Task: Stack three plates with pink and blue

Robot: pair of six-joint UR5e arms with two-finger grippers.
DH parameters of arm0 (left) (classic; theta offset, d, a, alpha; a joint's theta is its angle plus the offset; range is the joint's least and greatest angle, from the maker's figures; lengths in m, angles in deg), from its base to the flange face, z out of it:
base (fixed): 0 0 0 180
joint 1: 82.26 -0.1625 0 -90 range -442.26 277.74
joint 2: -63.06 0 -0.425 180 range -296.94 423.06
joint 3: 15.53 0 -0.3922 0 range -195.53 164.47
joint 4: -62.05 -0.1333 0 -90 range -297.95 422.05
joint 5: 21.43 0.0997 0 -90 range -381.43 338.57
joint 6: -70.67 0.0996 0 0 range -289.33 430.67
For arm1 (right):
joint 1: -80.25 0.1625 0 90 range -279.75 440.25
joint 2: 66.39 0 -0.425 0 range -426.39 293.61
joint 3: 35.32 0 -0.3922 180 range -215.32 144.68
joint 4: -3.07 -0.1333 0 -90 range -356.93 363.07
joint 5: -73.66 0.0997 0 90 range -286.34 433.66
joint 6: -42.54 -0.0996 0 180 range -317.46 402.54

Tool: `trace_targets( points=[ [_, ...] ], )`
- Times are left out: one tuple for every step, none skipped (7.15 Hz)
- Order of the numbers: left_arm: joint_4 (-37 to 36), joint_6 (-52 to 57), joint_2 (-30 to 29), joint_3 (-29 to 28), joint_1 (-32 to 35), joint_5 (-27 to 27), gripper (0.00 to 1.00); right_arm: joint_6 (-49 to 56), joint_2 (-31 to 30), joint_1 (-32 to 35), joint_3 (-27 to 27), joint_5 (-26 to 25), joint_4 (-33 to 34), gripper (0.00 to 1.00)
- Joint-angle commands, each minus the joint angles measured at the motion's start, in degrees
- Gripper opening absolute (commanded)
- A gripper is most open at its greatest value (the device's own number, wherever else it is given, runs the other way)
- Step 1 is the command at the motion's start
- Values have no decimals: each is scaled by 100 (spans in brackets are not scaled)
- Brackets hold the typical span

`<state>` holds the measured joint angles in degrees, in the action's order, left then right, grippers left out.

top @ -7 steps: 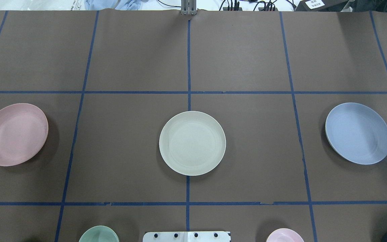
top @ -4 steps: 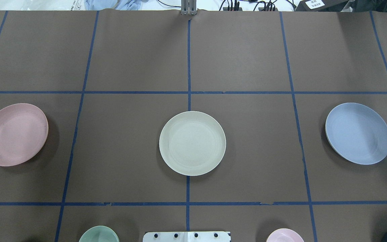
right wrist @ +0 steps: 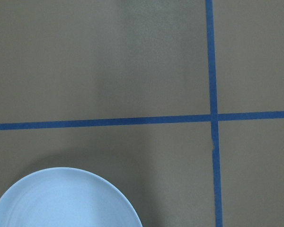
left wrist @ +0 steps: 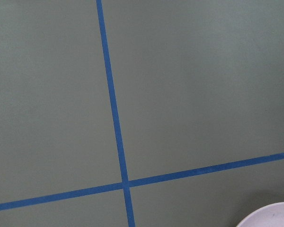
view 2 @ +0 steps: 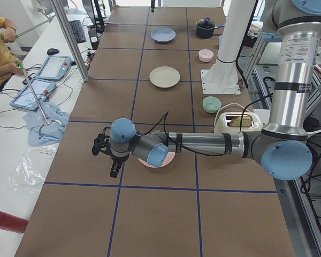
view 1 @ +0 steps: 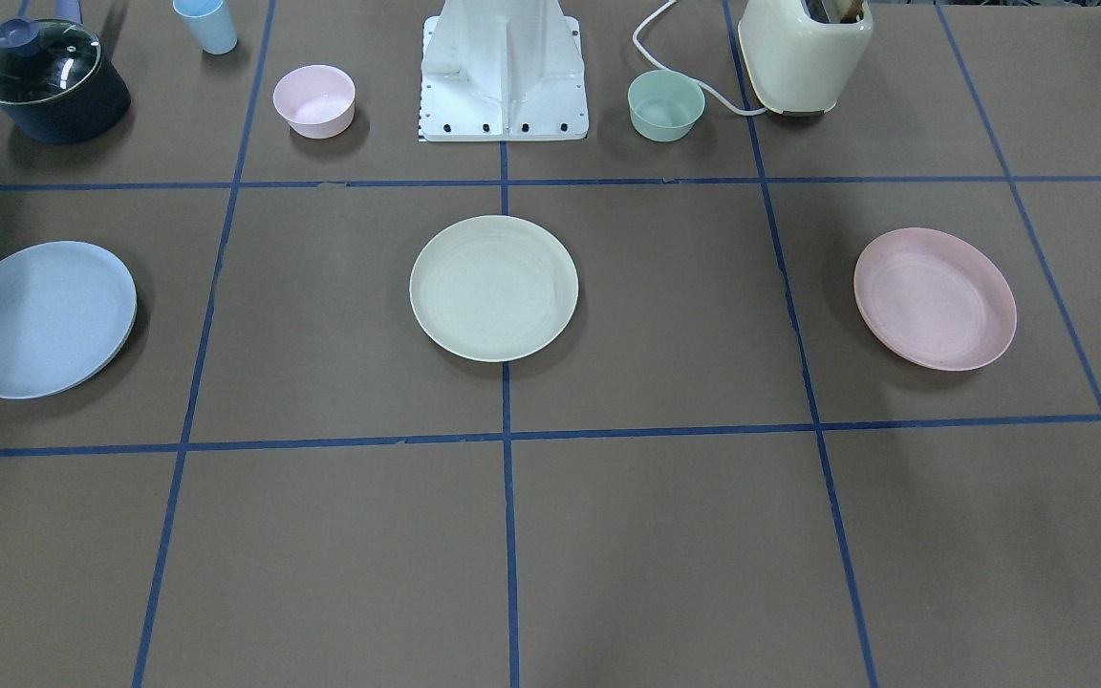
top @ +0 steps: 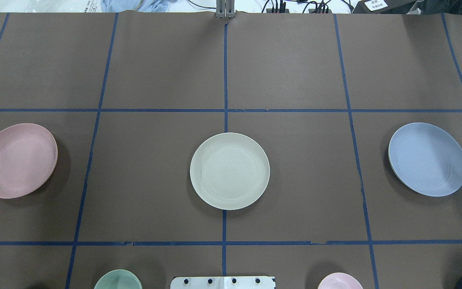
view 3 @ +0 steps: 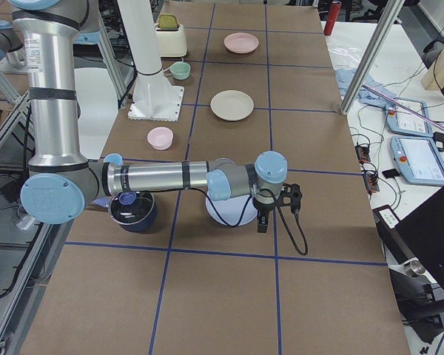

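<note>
Three plates lie apart in a row on the brown table. The cream-white plate (top: 229, 171) is in the middle, the pale pink plate (top: 17, 160) at the left, the light blue plate (top: 427, 159) at the right. In the exterior left view my left gripper (view 2: 108, 158) hangs above the table just beyond the pink plate (view 2: 168, 159). In the exterior right view my right gripper (view 3: 277, 207) hangs just beyond the blue plate (view 3: 233, 214). Both are open. The wrist views show only plate rims, pink (left wrist: 270, 217) and blue (right wrist: 66, 198).
Near the robot base (view 1: 503, 76) stand a small pink bowl (view 1: 313, 100), a small green bowl (view 1: 666, 105), a cream toaster (view 1: 804, 53), a dark lidded pot (view 1: 49, 81) and a blue cup (view 1: 206, 24). Blue tape lines grid the table.
</note>
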<state>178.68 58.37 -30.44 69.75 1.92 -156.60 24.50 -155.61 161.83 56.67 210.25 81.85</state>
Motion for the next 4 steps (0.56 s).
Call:
trace_targets(
  points=[
    [0, -349, -1, -168, -523, -10, 99, 19, -24, -97, -400, 8, -834, 100],
    [70, -378, 7, -283, -883, -19, 99, -33, -25, -185, -471, 42, -1038, 100],
    [158, -466, 34, -284, -1356, 16, 99, -42, -25, -229, -472, 43, -1049, 100],
    [315, -467, 51, -293, -1596, 8, 99, -42, -25, -238, -472, 60, -1049, 100]
  ],
)
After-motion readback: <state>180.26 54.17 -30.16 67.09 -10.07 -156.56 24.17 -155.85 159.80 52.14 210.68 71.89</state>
